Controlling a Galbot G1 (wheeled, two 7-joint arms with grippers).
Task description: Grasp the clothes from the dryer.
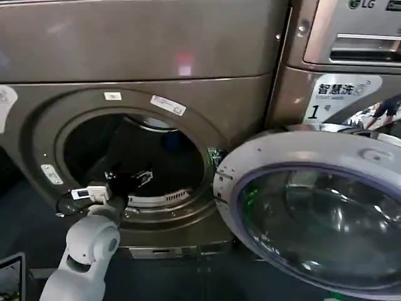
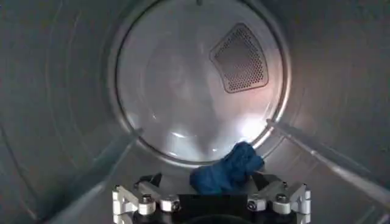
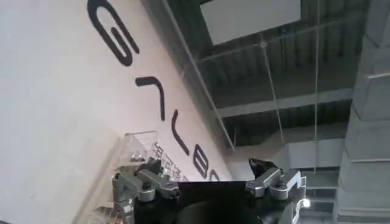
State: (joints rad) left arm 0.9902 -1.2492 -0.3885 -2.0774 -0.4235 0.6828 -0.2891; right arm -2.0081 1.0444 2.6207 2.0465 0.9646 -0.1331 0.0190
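The dryer [image 1: 37, 135] stands in front of me, its round mouth open and its glass door [image 1: 313, 213] swung out to the right. My left arm reaches through the mouth, and the left gripper [image 1: 135, 179] is low inside the dark drum. In the left wrist view the clothes [image 2: 226, 171], a small navy-blue bundle, lie on the drum floor near the back wall. The left gripper [image 2: 207, 178] is open, one finger on each side of the bundle's near end. My right gripper [image 3: 206, 165] is open and holds nothing, facing a white wall with dark lettering.
The steel drum has a round back wall [image 2: 183, 91] with a perforated vent [image 2: 239, 58] and raised ribs [image 2: 323, 158] along its sides. A like machine [image 1: 351, 37] with a silver panel and a numbered sticker [image 1: 338, 94] stands at the right. The open door fills the lower right.
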